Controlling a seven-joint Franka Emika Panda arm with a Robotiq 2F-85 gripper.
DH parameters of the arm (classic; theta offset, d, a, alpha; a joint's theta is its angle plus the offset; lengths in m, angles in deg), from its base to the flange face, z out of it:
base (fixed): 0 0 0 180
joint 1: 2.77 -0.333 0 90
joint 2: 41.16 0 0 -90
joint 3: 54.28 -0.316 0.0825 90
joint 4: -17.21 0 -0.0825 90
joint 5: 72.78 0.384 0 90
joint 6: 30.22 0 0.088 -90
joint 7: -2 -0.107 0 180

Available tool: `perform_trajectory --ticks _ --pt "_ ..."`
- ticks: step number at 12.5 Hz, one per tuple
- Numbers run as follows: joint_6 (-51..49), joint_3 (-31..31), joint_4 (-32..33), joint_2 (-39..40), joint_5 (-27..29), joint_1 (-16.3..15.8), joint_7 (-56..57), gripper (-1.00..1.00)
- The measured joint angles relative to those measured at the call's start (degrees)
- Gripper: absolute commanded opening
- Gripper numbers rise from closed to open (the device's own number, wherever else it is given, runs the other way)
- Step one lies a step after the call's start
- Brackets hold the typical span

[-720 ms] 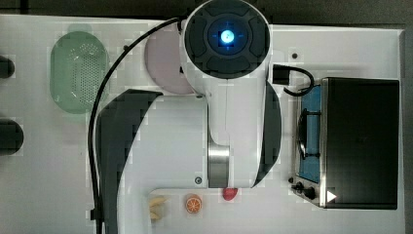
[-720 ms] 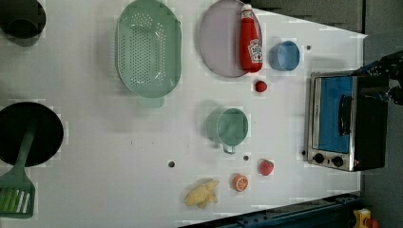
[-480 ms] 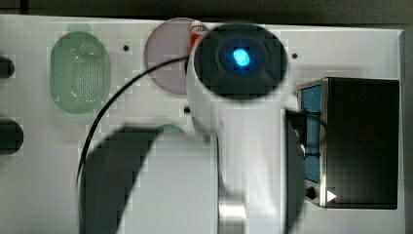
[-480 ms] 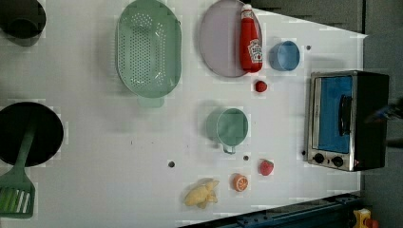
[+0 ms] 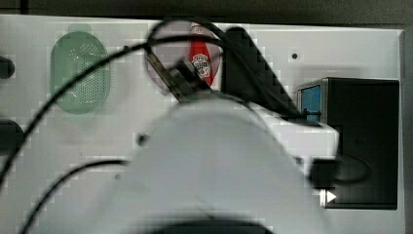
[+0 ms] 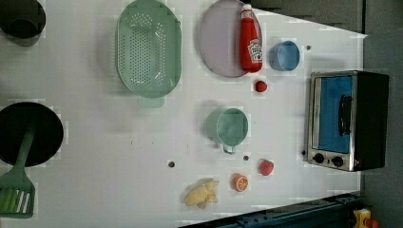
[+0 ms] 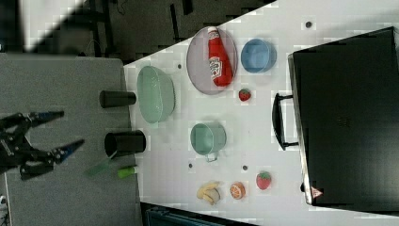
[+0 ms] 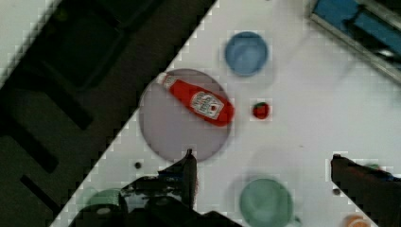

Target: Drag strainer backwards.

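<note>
Table (image 6: 95, 190) count: one strainer (image 6: 148, 47), one plate (image 6: 221, 40), one ketchup bottle (image 6: 250, 38), one blue bowl (image 6: 284, 55), one teal cup (image 6: 231, 127), one toaster oven (image 6: 347, 121); strainer pale mint-green, oval, perforated bottom, wide rim, at the left view's top beside the plate; gripper (image 7: 49, 132) fingers spread apart, empty.

plate (image 6: 223, 40): ketchup bottle (image 6: 249, 40) lying on it | blue bowl (image 6: 284, 55): just beside the bottle | teal cup (image 6: 230, 126): mid-table | toaster oven (image 6: 347, 121): left view's right | banana (image 6: 202, 194), orange half (image 6: 240, 182), strawberry (image 6: 266, 167): near table edge
</note>
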Motion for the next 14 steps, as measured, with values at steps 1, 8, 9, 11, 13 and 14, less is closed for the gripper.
perform_trajectory --ticks 1,8,9,11,13,14 --pt "0.3 -2.0 -0.7 2.6 -0.1 0.0 -2.8 1.0" --pt "11.5 -17.1 -0.8 34.1 1.2 -7.4 -32.8 1.0" --pt "12.4 -17.1 -1.1 37.7 1.2 -9.4 -36.9 1.0" --pt "13.7 -17.5 -2.0 43.7 1.2 -12.2 -45.4 1.0" --pt "15.5 -18.0 -5.5 49.3 1.1 -14.1 -52.0 1.0" --pt "17.6 -18.0 -7.5 51.7 0.9 -15.1 -54.5 1.0"
